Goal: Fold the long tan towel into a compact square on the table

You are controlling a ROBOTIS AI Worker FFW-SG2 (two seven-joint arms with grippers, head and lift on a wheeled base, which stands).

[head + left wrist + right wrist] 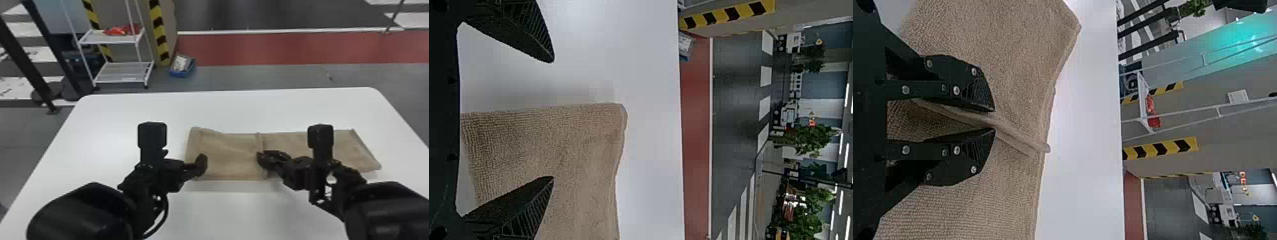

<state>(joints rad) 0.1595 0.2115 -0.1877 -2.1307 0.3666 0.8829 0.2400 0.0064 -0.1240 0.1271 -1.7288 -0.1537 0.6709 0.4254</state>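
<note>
Head view, left gripper (200,165): at the towel's left end; the left wrist view shows its fingers (536,30) spread wide, one against white table, the other against cloth.
Right gripper (266,159): at the towel's middle; the right wrist view shows it narrow, a raised towel edge held between the fingertips.
Left arm (92,210): in from the bottom edge at the left, gripper angled inward.
Right arm (383,207): in from the lower right, its gripper facing leftward.
Tan towel (229,153): flat, lengthwise across the table, partly folded; a cross edge divides the left part from the right, whose outer end slants.
White table (223,210): smooth, with rounded far corners.
Floor: grey beyond the table, then a red band (287,48) and a dark area (271,14).
Back left: white shelf rack (121,71) with something red (119,30) on its upper visible shelf, beside yellow-and-black striping (158,30).
Blue bin (182,74): on the floor near the striping.
Far room, left wrist view: green plants (814,137).
</note>
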